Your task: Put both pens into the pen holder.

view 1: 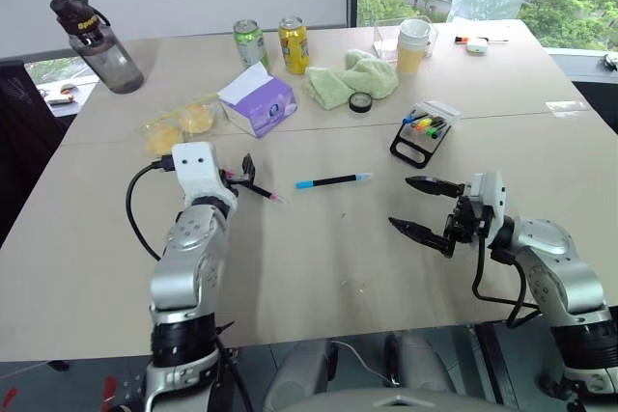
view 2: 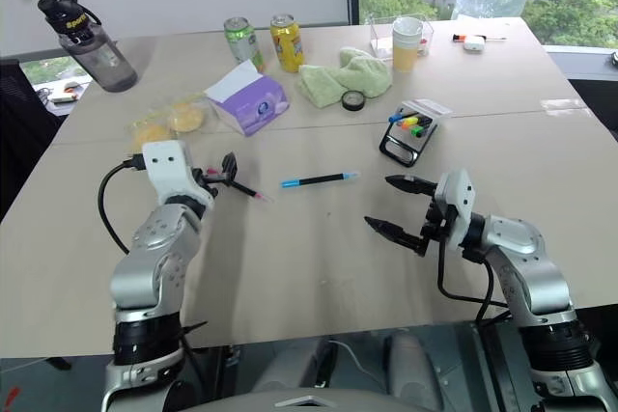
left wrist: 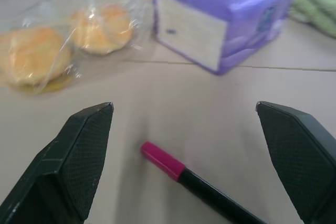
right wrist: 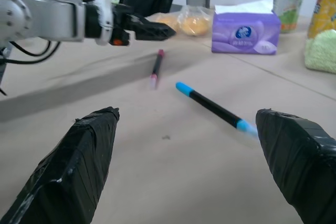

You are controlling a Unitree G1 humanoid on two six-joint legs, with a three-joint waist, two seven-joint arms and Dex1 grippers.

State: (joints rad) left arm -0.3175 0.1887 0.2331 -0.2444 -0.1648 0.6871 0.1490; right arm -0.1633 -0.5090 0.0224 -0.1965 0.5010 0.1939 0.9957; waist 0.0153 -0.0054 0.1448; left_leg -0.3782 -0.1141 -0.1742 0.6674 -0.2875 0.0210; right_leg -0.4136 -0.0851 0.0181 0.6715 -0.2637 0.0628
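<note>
Beige desk (view 1: 319,267) by a window. Purple tissue box (view 1: 257,99) and bagged buns (view 1: 182,123) sat far-left, clear of both pens. Pen holder (view 1: 423,134) lay tipped far-right, markers inside; risk: nudged, it slides. Both grippers' fingers spread wide, empty: left gripper (left wrist: 191,163) over pink pen (left wrist: 194,182), right gripper (view 1: 423,207) near blue pen (view 1: 333,180). Thin barrels could roll away.

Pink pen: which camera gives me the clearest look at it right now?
The left wrist view: the pink pen lies on the table between the open left claw's fingers, its cap close up. The head views show it partly hidden behind that claw; the right wrist view shows it whole but far off.
</note>
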